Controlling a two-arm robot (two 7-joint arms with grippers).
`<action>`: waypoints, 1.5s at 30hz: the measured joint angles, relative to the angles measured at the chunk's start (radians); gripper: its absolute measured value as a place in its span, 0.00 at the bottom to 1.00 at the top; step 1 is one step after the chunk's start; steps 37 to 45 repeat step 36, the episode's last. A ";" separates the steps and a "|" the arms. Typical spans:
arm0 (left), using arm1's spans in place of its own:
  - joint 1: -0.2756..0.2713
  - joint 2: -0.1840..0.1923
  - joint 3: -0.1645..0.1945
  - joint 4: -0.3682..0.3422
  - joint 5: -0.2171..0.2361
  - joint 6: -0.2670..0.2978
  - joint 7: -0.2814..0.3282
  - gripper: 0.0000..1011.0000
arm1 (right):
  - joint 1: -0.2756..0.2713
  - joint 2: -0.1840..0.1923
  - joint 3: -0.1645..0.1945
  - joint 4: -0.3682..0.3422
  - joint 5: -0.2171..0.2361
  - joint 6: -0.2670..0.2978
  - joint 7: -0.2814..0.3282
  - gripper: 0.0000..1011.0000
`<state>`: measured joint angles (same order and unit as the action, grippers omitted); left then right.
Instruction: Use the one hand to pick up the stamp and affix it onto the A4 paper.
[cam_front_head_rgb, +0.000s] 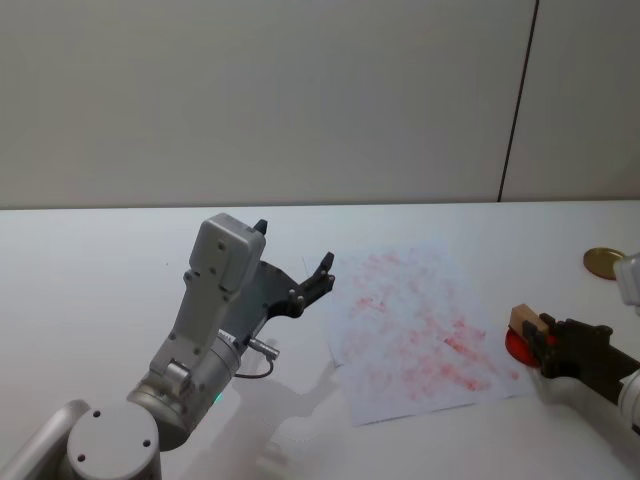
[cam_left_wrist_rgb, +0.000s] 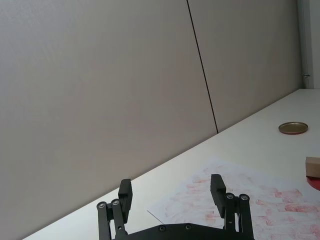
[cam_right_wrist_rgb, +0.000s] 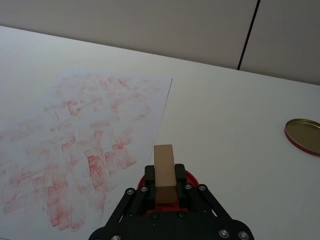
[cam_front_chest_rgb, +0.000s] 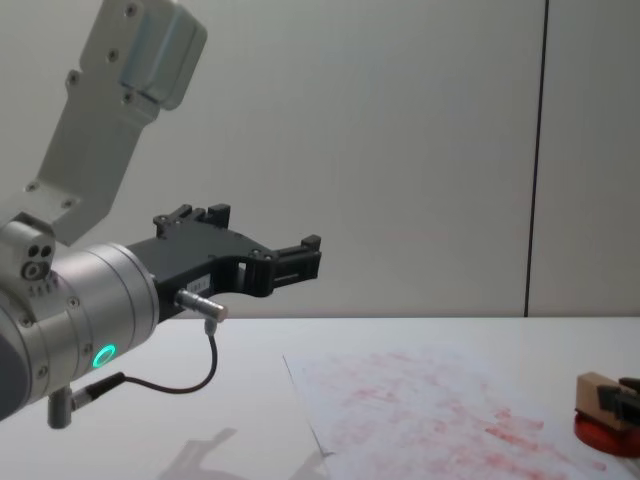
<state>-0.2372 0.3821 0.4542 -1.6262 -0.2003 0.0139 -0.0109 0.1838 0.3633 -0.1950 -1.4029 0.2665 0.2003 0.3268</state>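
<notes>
The stamp, a small tan wooden block, is held upright between the black fingers of my right gripper, which is shut on it. It stands over a red round ink pad; I cannot tell whether it touches the pad. In the head view the stamp and right gripper are just off the right edge of the A4 paper, a white sheet covered in red smudges. My left gripper hangs open in the air left of the paper, holding nothing. From the chest the stamp shows at the lower right.
A gold round lid lies on the white table at the far right, beyond the ink pad. The big silver left arm rises high over the table's left side. A pale wall stands behind the table.
</notes>
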 joint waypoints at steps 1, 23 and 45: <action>0.000 0.000 0.000 0.000 0.000 0.000 0.000 0.98 | 0.001 0.000 0.000 0.001 0.000 0.000 0.000 0.21; 0.000 0.000 0.000 0.000 0.000 0.000 0.000 0.98 | -0.012 0.005 0.003 -0.030 0.011 -0.034 -0.006 0.83; 0.000 0.000 0.000 0.000 0.000 0.000 0.000 0.98 | -0.039 0.010 0.006 -0.154 0.016 -0.095 -0.047 0.99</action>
